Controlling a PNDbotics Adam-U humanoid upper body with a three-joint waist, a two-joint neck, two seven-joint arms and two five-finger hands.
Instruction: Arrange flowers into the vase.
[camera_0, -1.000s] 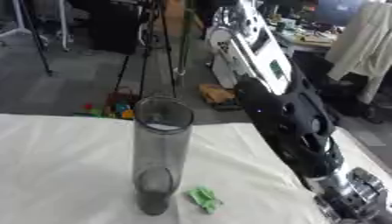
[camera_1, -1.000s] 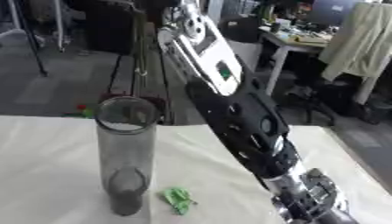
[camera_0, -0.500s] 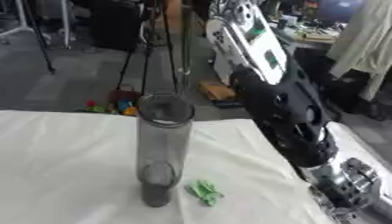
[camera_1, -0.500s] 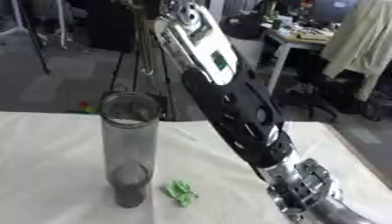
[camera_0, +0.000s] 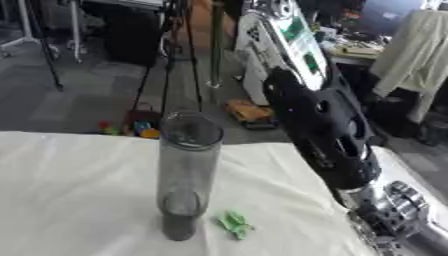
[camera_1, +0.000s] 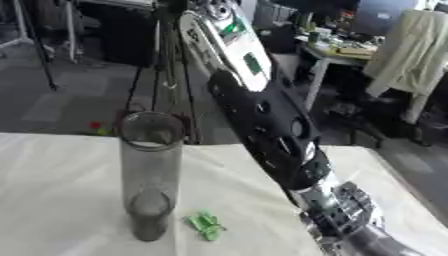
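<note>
A tall clear glass vase (camera_0: 185, 175) stands upright on the white cloth (camera_0: 70, 190), with no stem showing inside it. A small green leafy bit (camera_0: 234, 223) lies on the cloth just right of the vase's foot. My right arm (camera_1: 271, 125) comes down from the upper middle to the lower right, black with a silver wrist (camera_1: 341, 215). Its hand runs off the bottom edge and does not show. No left hand shows in either view.
The cloth-covered table ends at its far edge behind the vase. Beyond it lie grey floor, tripod legs (camera_0: 166, 65), coloured toys (camera_0: 131, 127), and a desk with a pale jacket (camera_1: 402, 45) at the far right.
The whole picture has barely shifted: the vase and green bit sit in nearly the same place in view. My right arm has moved only a little, its wrist still lower right.
</note>
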